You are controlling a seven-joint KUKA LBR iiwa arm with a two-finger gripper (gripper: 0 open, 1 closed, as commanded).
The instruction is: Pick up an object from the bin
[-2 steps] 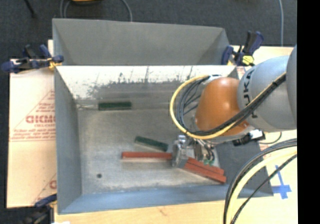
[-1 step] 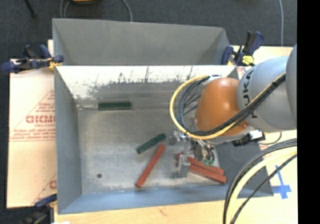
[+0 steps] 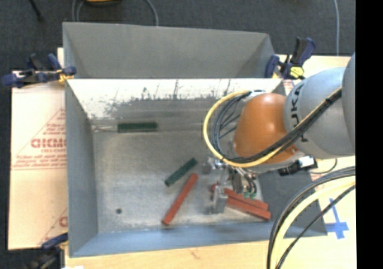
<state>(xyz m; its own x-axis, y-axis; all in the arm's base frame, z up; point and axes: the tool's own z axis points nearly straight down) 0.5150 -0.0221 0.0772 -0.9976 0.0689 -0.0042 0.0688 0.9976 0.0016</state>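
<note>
My gripper (image 3: 216, 195) reaches down into the front right part of the bin, below the orange wrist cover. Its tip is at the left end of a pair of red flat bars (image 3: 248, 206) that lie side by side on the floor, pointing right. A long red bar (image 3: 180, 199) lies slanted just left of the gripper. Above that bar, a short dark green bar (image 3: 181, 171) lies slanted too. A small green piece (image 3: 252, 189) shows behind the red pair, partly hidden by the arm.
A green flat bar (image 3: 137, 126) lies along the back wall at the left. A small dark speck (image 3: 118, 211) sits on the floor at the front left. The arm and its cables cover the bin's right side.
</note>
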